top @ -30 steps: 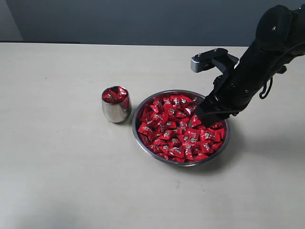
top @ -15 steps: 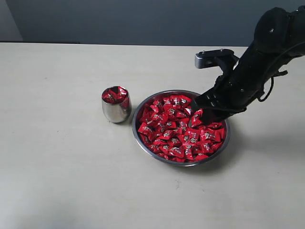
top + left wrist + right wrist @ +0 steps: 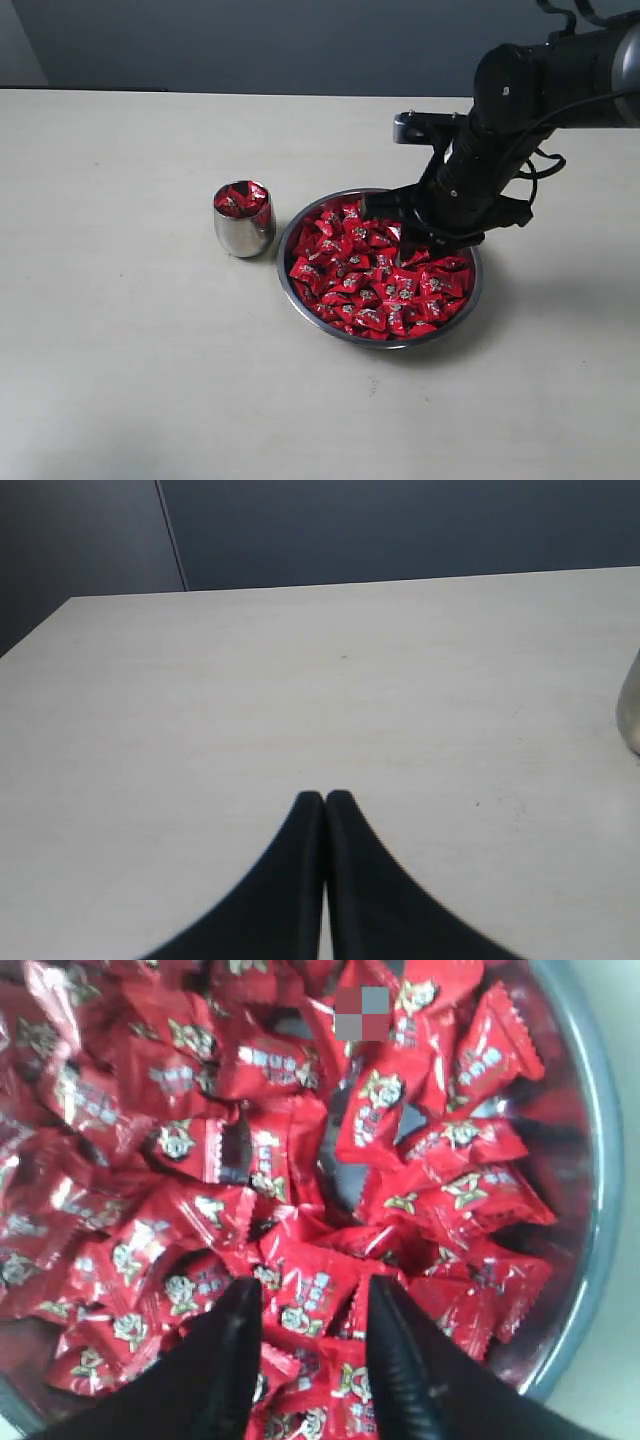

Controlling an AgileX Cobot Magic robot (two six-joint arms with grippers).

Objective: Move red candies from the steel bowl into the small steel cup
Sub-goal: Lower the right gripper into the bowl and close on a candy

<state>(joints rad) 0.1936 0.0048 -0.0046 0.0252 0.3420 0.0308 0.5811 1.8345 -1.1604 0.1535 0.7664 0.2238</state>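
The steel bowl (image 3: 289,277) sits right of the table's middle, heaped with red candies (image 3: 355,280). The small steel cup (image 3: 243,235) stands just left of it, with red candies (image 3: 241,198) up to its rim. My right gripper (image 3: 405,233) points down into the far right part of the bowl. In the right wrist view it (image 3: 313,1290) is open, its two black fingers set apart on the red candies (image 3: 250,1070), with one wrapper lying between the tips; the bowl's rim (image 3: 600,1160) curves beside them. My left gripper (image 3: 325,798) is shut and empty over bare table, with the cup's side (image 3: 631,708) at the picture's edge.
The pale table (image 3: 120,350) spreads wide around the bowl and cup. A dark wall (image 3: 250,40) runs along its far edge. The right arm (image 3: 520,110) reaches in from the upper right; the left arm does not show in the exterior view.
The right arm has swung and turned over the bowl, carrying its gripper a little to the left along the far side. The candies and the cup stay where they were.
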